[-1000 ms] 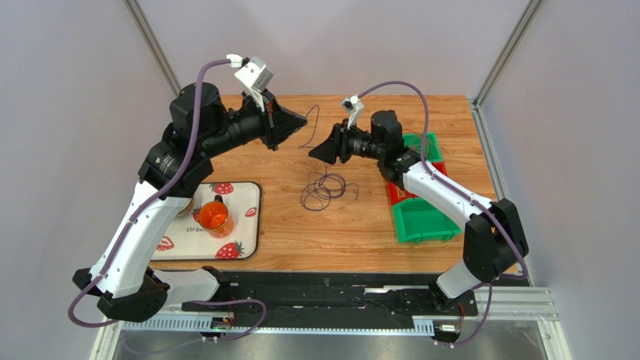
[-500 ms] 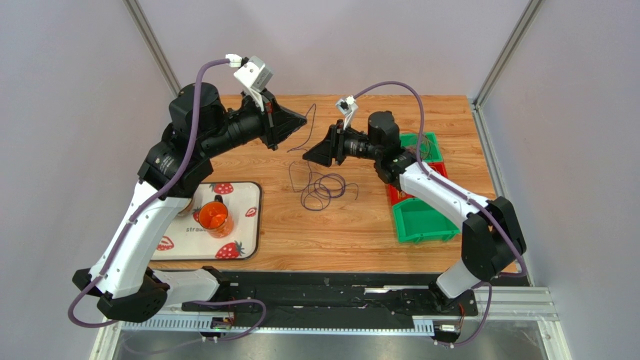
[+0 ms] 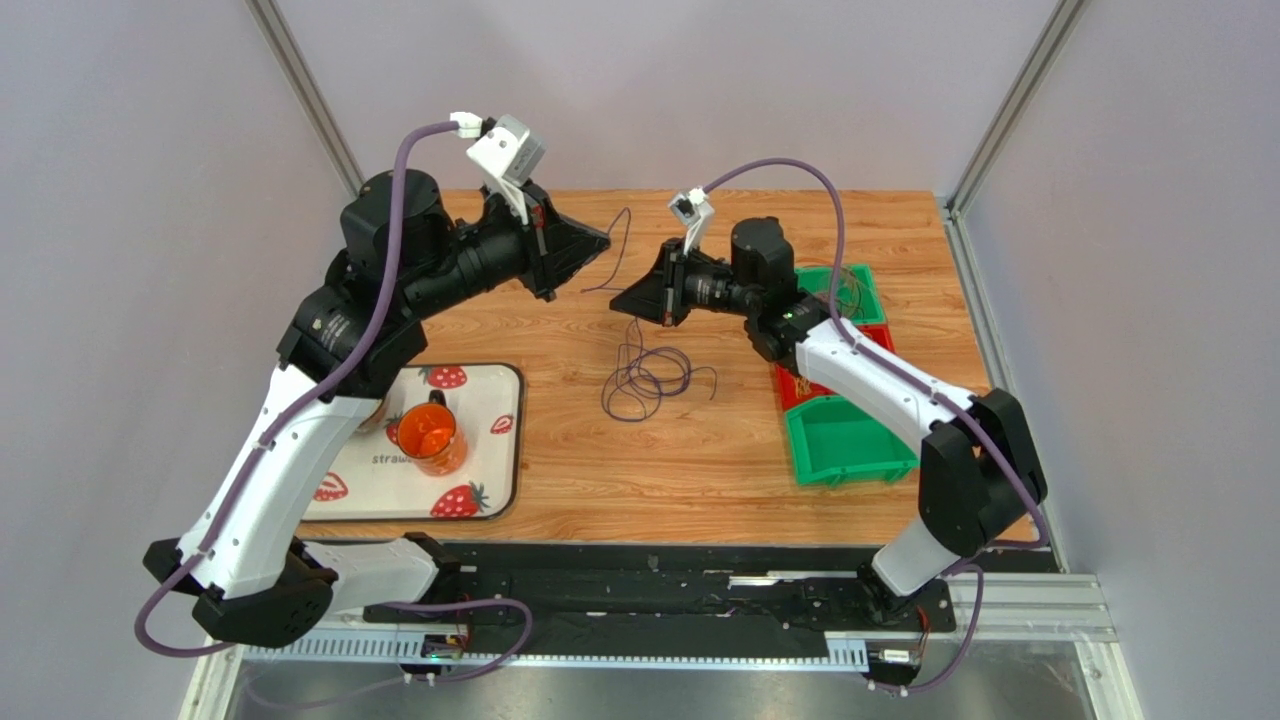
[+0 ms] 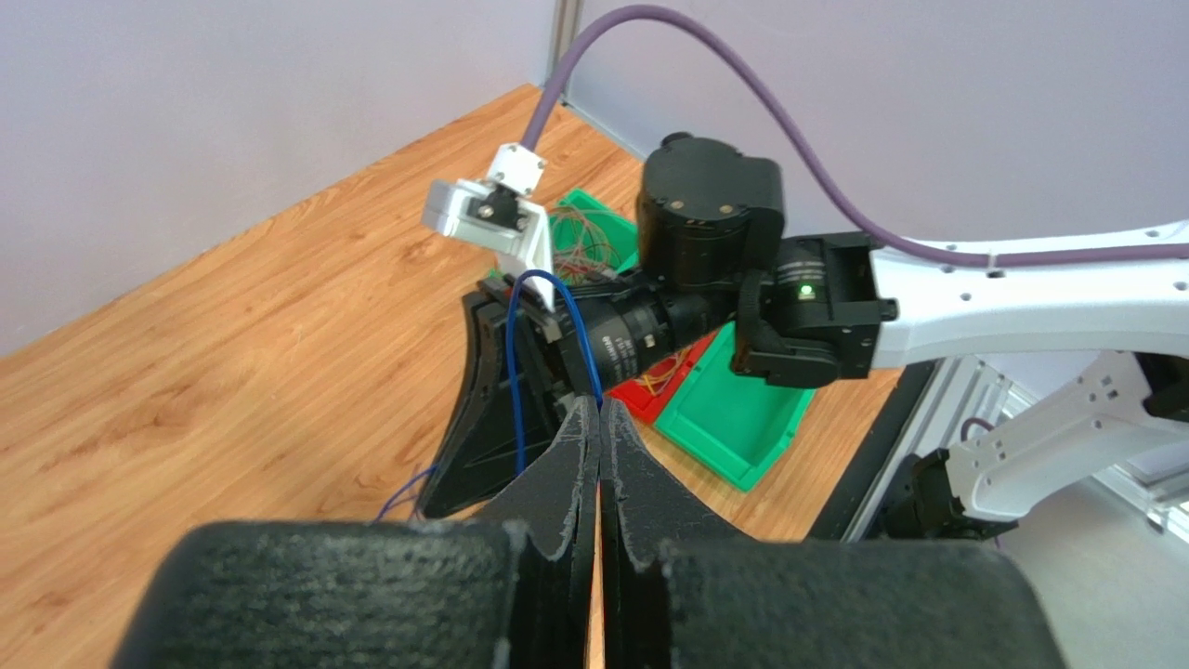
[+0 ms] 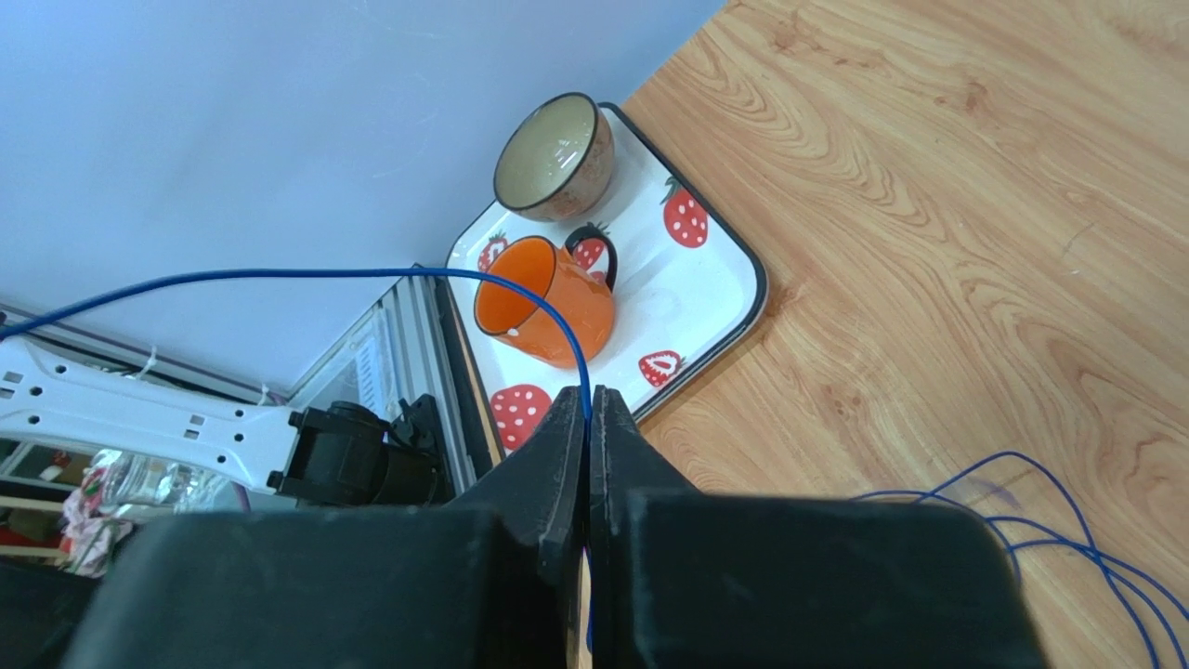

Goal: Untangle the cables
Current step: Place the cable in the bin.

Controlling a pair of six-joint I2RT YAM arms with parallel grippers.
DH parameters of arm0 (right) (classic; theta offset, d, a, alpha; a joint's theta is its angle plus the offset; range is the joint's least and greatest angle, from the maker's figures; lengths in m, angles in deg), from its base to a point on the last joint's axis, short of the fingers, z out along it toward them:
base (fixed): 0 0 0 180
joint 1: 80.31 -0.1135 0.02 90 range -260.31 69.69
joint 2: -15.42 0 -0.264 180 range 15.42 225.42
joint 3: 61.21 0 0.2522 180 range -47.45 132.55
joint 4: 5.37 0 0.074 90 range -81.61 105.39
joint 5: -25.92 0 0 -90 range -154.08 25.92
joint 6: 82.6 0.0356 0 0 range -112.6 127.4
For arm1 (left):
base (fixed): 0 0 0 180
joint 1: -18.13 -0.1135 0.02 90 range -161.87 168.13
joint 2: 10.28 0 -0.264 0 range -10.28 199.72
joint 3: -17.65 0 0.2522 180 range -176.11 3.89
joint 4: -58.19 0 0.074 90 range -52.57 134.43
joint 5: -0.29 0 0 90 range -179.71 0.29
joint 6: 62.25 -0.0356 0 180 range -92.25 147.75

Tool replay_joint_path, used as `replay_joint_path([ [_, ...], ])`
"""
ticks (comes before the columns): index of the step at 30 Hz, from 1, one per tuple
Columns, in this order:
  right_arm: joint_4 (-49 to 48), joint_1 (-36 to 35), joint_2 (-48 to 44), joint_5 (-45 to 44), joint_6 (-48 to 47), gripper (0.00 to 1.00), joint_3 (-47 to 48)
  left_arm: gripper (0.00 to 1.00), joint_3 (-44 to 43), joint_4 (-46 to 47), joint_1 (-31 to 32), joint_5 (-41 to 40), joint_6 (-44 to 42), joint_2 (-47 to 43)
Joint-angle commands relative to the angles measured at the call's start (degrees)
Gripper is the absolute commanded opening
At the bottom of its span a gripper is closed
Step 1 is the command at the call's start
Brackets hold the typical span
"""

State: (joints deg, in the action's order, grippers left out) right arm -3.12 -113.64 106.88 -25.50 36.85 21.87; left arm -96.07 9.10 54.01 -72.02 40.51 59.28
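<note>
Blue thin wire cable (image 3: 646,378): coil lies on wooden table (image 3: 721,450), right of strawberry-print tray (image 3: 496,383). One strand spans left tool (image 4: 599,418) and right tool (image 5: 588,404), each pinched shut on it. Judgement: part them slowly, watching coil for snags.

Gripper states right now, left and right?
Left gripper: closed, pinching a blue cable.
Right gripper: closed, pinching a blue cable too.

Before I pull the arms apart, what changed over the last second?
The right gripper shifted slightly left and toward the far edge, then closed from open onto the blue cable. Unchanged: the left gripper is shut on the cable as before, and the coil lies in the same spot on the table.
</note>
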Motion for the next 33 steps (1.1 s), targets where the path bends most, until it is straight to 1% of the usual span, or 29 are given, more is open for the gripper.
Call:
replay_joint_path([
  [1,5.86,-0.25,-6.20,-3.95,-4.91,0.00,1.95,0.00,2.83,1.40,-0.20,-4.50,1.74,-2.41],
  [2,10.06,-0.34,-6.90,-6.83,-5.71,0.00,2.57,0.00,5.63,1.67,-0.28,-5.73,2.53,-2.93],
  [3,12.45,-0.25,-7.78,-8.51,-6.42,0.00,4.14,0.00,7.31,2.02,-0.20,-8.70,3.15,-4.16],
  [4,15.17,-0.34,-9.53,-10.27,-7.82,0.00,4.94,0.00,10.98,2.98,-0.19,-10.21,4.29,-4.87],
  [5,19.03,-0.34,-10.68,-13.68,-8.35,0.00,5.56,0.03,12.67,3.42,-0.28,-11.44,4.91,-5.39],
  [6,20.81,-0.25,-11.73,-15.63,-8.79,0.00,6.35,0.29,14.17,3.60,-0.37,-12.58,5.43,-5.75],
  [7,22.56,-0.34,-14.27,-17.74,-9.32,0.00,7.57,0.44,15.83,3.08,-0.28,-12.33,6.14,-5.49],
  [8,25.28,-0.25,-15.60,-21.67,-9.33,0.00,7.93,0.57,16.20,2.38,-0.28,-11.55,6.40,-5.05],
  [9,26.52,-0.17,-16.92,-23.71,-9.59,0.00,8.28,0.75,16.29,0.11,-0.28,-10.58,6.75,-3.57],
  [10,28.19,-0.25,-18.41,-26.17,-9.50,0.00,9.42,0.80,16.20,-1.13,-0.28,-10.14,7.19,-2.77],
  [11,31.43,-0.17,-20.77,-30.63,-9.59,0.00,9.95,0.85,16.20,-2.36,-0.28,-10.13,7.37,-2.07],
  [12,33.02,-0.17,-22.10,-32.77,-9.50,0.00,10.31,0.89,16.20,-4.90,-0.28,-10.92,7.63,-1.02],
  [13,34.52,-0.08,-23.25,-34.96,-9.50,0.00,10.74,0.89,16.64,-6.05,-0.37,-11.71,7.72,-0.66],
  [14,37.49,-0.08,-25.43,-40.64,-9.15,0.00,11.01,0.89,16.82,-6.93,-0.28,-12.33,7.64,-0.57],
  [16,40.41,-0.08,-27.20,-45.51,-8.89,0.00,11.01,0.89,17.52,-9.57,-0.37,-13.47,6.94,-0.65],
  [17,43.47,0.01,-28.17,-50.67,-8.89,0.00,10.84,0.89,17.78,-10.28,-0.28,-13.91,6.59,-1.00],
  [19,46.47,0.27,-30.28,-56.75,-8.27,0.00,10.40,0.90,18.83,-12.21,-0.37,-15.31,5.62,-1.44],
  [23,52.01,0.89,-33.45,-62.92,-7.57,0.00,8.21,0.89,21.47,-14.24,-0.28,-17.60,4.48,-2.67],
  [28,56.50,0.98,-38.27,-72.31,-5.38,0.00,3.90,0.87,26.21,-13.80,-0.37,-17.61,3.86,-4.34],
  [30,57.21,1.07,-39.69,-73.74,-4.76,0.00,2.23,0.87,27.62,-12.23,-0.37,-18.83,3.77,-5.05],
  [33,58.96,1.15,-42.41,-77.07,-2.48,0.00,-0.49,0.86,28.68,-12.04,-0.28,-18.40,3.68,-5.31],
])
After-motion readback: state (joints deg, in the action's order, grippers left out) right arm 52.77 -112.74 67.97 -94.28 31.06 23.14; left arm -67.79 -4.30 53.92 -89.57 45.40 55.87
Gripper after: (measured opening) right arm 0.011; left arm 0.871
